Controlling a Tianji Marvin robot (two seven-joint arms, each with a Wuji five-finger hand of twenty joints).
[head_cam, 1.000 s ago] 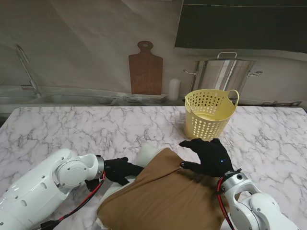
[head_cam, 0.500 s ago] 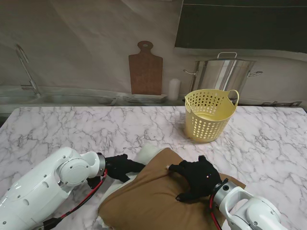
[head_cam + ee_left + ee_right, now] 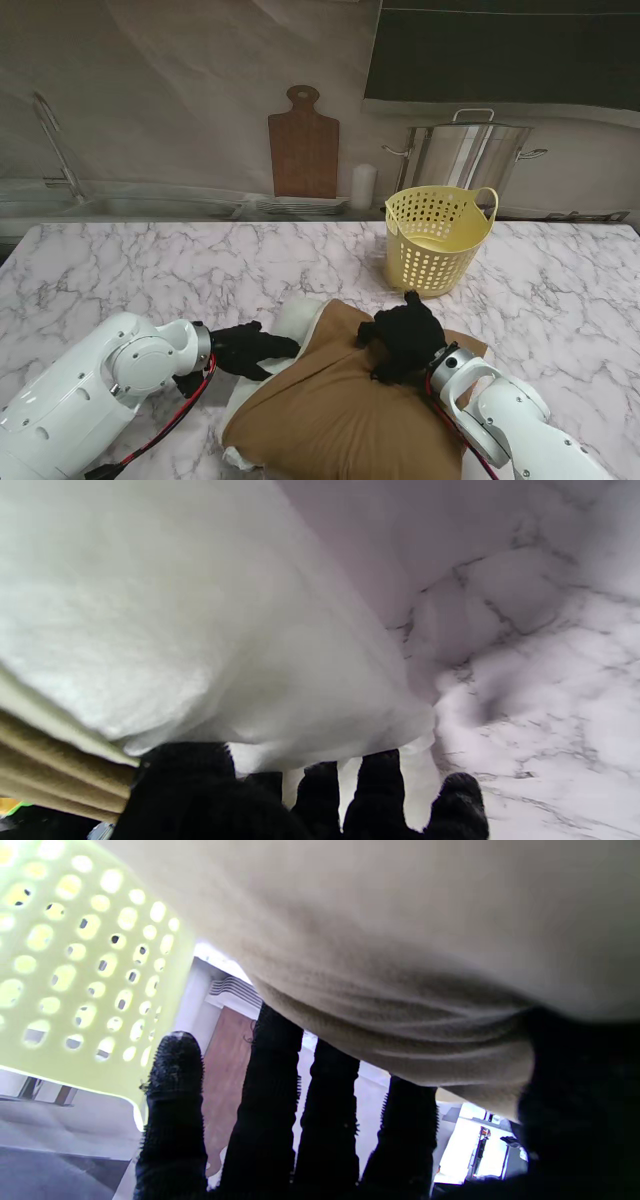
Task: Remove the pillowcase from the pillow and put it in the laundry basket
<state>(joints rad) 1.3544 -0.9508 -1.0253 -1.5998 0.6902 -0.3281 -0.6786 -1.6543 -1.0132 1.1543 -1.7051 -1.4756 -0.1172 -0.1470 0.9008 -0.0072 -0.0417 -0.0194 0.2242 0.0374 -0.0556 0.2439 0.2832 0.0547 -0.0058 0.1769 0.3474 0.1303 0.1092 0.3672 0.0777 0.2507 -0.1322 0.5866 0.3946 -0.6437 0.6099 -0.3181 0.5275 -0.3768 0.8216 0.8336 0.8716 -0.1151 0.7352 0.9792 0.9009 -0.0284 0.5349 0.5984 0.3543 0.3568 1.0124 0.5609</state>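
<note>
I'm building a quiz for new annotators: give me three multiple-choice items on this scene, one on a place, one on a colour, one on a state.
1. Where does the laundry basket stand?
A. on the marble table, farther from me than the pillow
B. on top of the pillow
C. in the sink

2. What colour is the pillowcase?
A. blue
B. brown
C. red

3. How far is the pillowcase off the pillow?
A. fully off and in the basket
B. fully covering it
C. mostly on, with a white end bare

Answers:
1. A, since it sits upright on the table beyond the pillow.
2. B, since the cloth under the right robot hand is brown.
3. C, since white pillow shows by the left robot hand.
</note>
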